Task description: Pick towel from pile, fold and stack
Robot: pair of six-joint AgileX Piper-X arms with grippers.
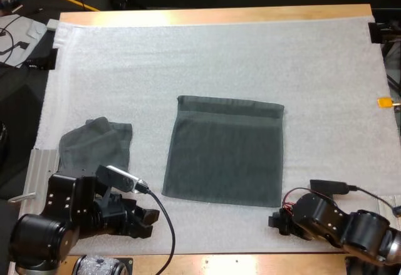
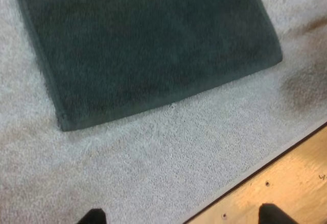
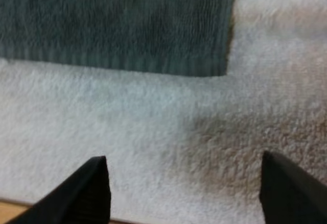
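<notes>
My left claw [image 2: 182, 218] and right claw [image 3: 186, 191], both open and empty, hover at the near edge of the mat [image 1: 219, 56], just short of the flat towel [image 1: 224, 153]; a crumpled towel [image 1: 97, 143] lies left of it. Uneven corner grabs, I judge, would skew the fold.

No text (labels or numbers included) can be read.
</notes>
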